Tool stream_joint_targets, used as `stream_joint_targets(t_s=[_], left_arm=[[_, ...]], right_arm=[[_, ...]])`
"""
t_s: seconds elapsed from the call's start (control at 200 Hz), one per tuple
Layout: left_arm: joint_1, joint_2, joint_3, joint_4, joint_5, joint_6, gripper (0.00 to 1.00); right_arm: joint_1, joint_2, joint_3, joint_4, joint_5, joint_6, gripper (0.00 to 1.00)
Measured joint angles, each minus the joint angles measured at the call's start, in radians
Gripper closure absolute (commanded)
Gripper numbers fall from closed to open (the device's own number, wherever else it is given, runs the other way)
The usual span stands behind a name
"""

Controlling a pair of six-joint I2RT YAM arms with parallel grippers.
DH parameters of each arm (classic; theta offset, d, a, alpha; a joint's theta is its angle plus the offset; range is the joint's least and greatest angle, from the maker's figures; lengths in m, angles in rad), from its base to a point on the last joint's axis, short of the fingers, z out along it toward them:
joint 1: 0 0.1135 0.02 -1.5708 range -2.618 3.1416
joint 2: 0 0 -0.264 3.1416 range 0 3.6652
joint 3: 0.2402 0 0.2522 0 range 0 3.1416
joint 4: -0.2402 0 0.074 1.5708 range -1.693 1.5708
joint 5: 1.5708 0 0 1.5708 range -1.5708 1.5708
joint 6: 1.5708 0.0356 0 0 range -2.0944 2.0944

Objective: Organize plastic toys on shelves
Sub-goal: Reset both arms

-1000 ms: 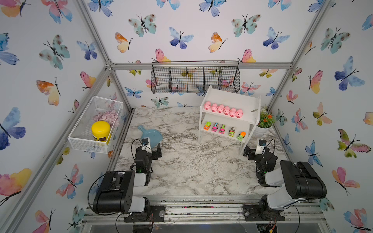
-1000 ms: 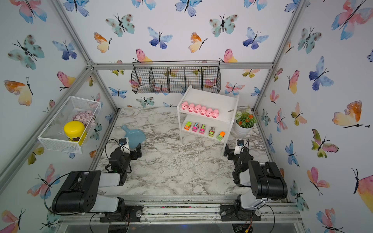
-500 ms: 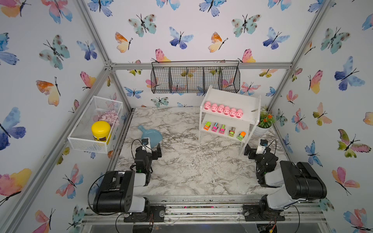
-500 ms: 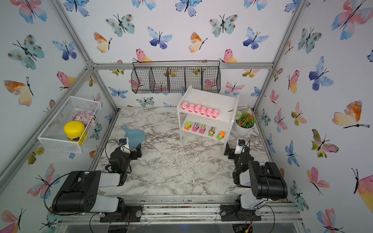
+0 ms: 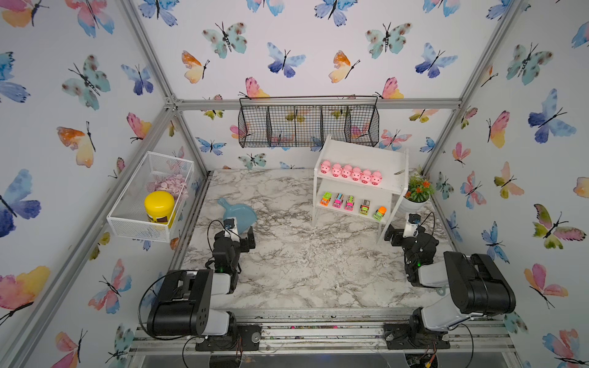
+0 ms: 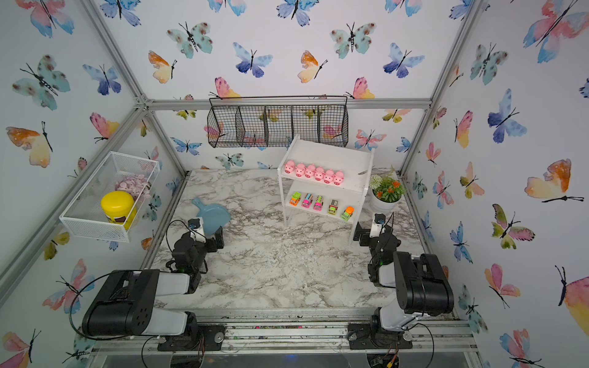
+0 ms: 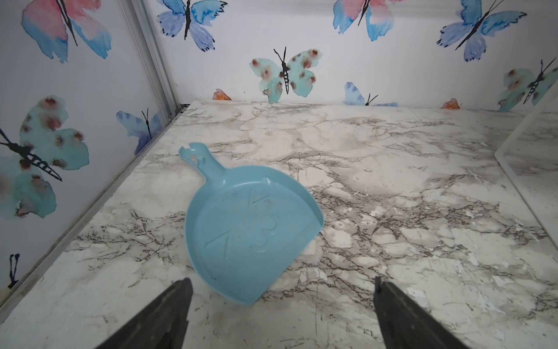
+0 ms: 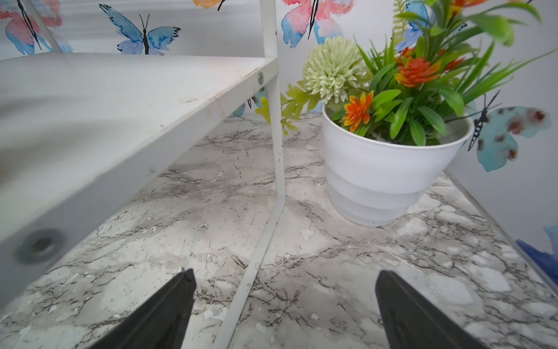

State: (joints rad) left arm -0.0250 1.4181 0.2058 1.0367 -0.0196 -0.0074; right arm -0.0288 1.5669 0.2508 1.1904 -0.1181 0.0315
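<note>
The pigs [image 5: 350,173] are lined along the front edge of the shelf's [image 5: 360,151] upper board, with the trucks [image 5: 350,204] below. The left gripper [image 7: 282,282] and right gripper [image 8: 285,273] are spread and empty. The shelf should not be nudged in any retreat.

Robot lab cell: aluminium frame [image 5: 207,104], butterfly-papered walls [image 5: 318,41], marble tabletop [image 5: 287,270].

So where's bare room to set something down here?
Widest: the marble tabletop bordered by the blue dustpan, the white shelf unit, the left gripper and right gripper. Also the top board behind the pigs. Crowded: the lower board with trucks, the corner by the flower pot.
</note>
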Motion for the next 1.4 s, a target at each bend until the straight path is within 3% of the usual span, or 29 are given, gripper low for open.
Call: stream_joint_targets(t_s=[0.476,0.831,1.397], left_arm=[[0.0,0.0,0.0,0.0,0.0,0.0,0.02],[0.0,0.0,0.0,0.0,0.0,0.0,0.02],[0.0,0.0,0.0,0.0,0.0,0.0,0.01]], right_arm=[[-0.001,0.0,-0.003,0.003,-0.005,0.0,0.0],[0.009,-0.006,-0.159,0.185,0.004,0.002,0.0],[0.009,-0.007,-0.193,0.309,0.08,0.031,0.0]])
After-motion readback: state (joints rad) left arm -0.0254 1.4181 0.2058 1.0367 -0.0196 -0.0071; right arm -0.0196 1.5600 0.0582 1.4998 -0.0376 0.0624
